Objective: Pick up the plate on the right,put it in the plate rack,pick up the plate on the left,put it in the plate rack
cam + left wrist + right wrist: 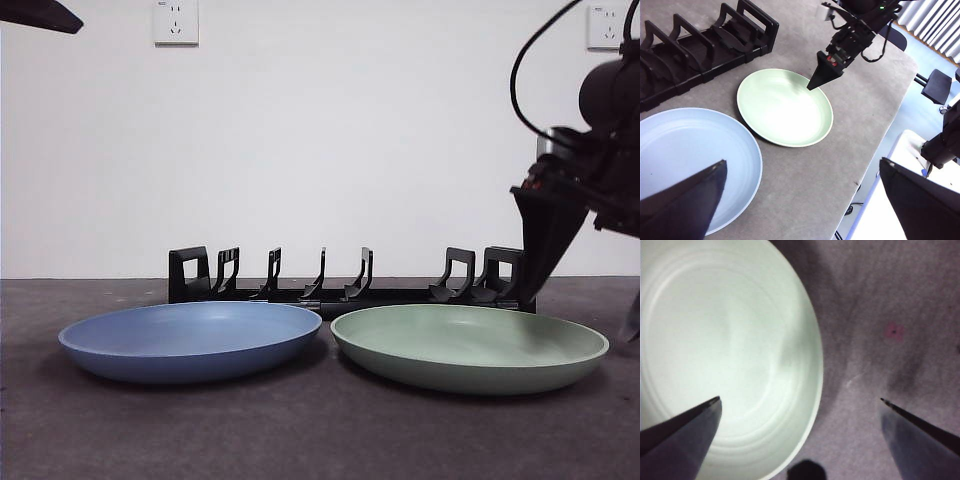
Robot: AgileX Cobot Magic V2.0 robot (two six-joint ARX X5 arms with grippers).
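Observation:
A green plate lies on the right of the table and a blue plate on the left, both flat. Behind them stands the black plate rack, with nothing in it. My right gripper is open and low at the green plate's right rim. In the right wrist view the gripper straddles that rim, with one jaw over the green plate and the other over bare table. My left gripper is open and holds nothing, high above the blue plate and the green plate.
The grey table's right edge runs close past the green plate. The left arm shows only as a black tip at the top corner. The plates nearly touch in the middle, just in front of the rack.

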